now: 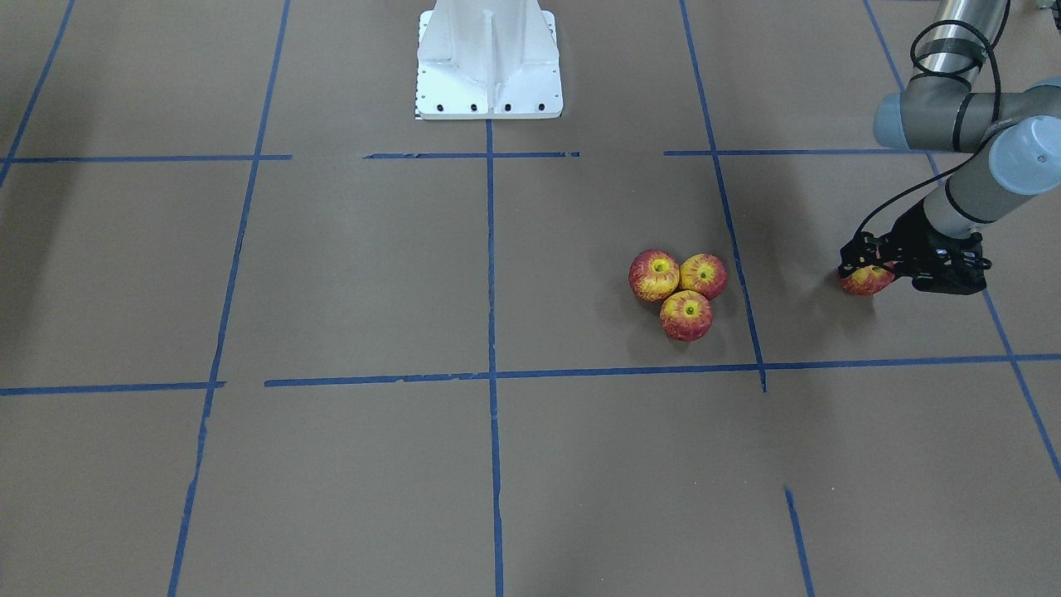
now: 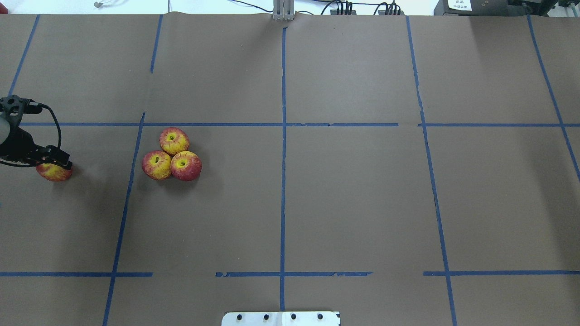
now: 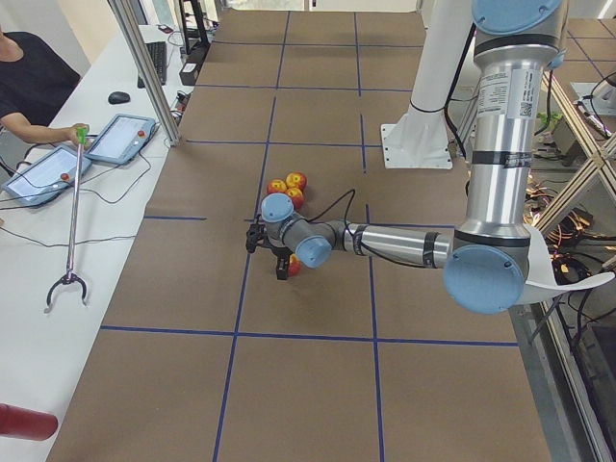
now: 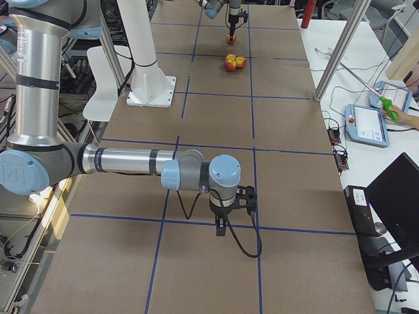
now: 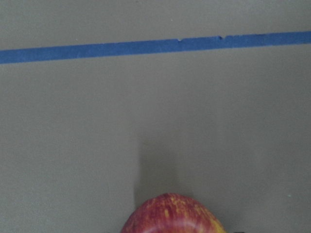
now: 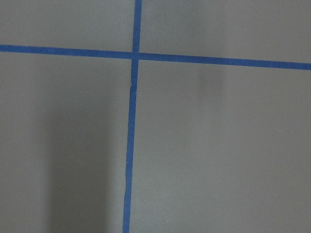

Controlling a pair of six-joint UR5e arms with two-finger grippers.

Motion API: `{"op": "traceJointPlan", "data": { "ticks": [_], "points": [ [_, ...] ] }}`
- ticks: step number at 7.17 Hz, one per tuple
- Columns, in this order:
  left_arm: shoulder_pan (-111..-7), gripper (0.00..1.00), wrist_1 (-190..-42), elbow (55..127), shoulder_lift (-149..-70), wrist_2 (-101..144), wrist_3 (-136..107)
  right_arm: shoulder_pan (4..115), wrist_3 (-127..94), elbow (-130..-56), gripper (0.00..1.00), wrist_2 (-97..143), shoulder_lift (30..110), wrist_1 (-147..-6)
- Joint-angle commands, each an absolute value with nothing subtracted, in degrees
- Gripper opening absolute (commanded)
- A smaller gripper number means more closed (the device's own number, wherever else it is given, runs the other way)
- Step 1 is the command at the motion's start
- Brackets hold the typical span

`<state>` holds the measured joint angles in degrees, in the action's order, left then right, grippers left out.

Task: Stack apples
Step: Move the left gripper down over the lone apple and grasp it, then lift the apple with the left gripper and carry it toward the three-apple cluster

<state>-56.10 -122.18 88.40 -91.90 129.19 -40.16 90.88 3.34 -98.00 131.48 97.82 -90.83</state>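
Note:
Three red and yellow apples [image 1: 685, 315] [image 2: 174, 141] lie touching in a tight triangle on the brown table, dimples up. The cluster also shows in the exterior left view [image 3: 289, 188] and the exterior right view [image 4: 232, 63]. A fourth apple [image 1: 864, 283] [image 2: 54, 173] lies apart near the table's left end. My left gripper [image 1: 867, 270] [image 2: 50, 164] is closing on it, low over the table. The left wrist view shows only that apple's top [image 5: 172, 216]. My right gripper [image 4: 226, 222] shows only in the exterior right view, far from the apples; I cannot tell whether it is open or shut.
Blue tape lines [image 2: 283, 136] divide the brown paper table into squares. The white robot base [image 1: 489, 62] stands at the robot's edge. In the exterior left view an operator holds a grabber stick [image 3: 72, 221] beside the table, near two tablets [image 3: 120, 138].

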Motion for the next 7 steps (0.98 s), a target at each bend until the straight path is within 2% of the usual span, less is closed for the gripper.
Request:
{"op": "traceJointPlan", "data": {
  "ticks": [1, 3, 5, 7],
  "points": [
    [-56.16, 0.00, -121.30, 92.59, -92.11, 129.37, -40.42, 90.88, 3.34, -98.00, 1.00, 131.48, 97.82, -90.79],
    [-56.08, 0.00, -121.11, 99.64, -94.63, 129.37, -50.02, 90.88, 3.34, -98.00, 1.00, 131.48, 97.82, -90.79],
    [-54.16, 0.00, -120.85, 99.67, -102.79, 128.76, -61.29, 90.88, 3.34, -98.00, 1.00, 131.49, 97.82, -90.79],
    [-47.67, 0.00, -118.59, 100.01, -105.82, 123.09, -66.52, 90.88, 3.34, -98.00, 1.00, 131.57, 97.82, -90.79]
  ]
}}
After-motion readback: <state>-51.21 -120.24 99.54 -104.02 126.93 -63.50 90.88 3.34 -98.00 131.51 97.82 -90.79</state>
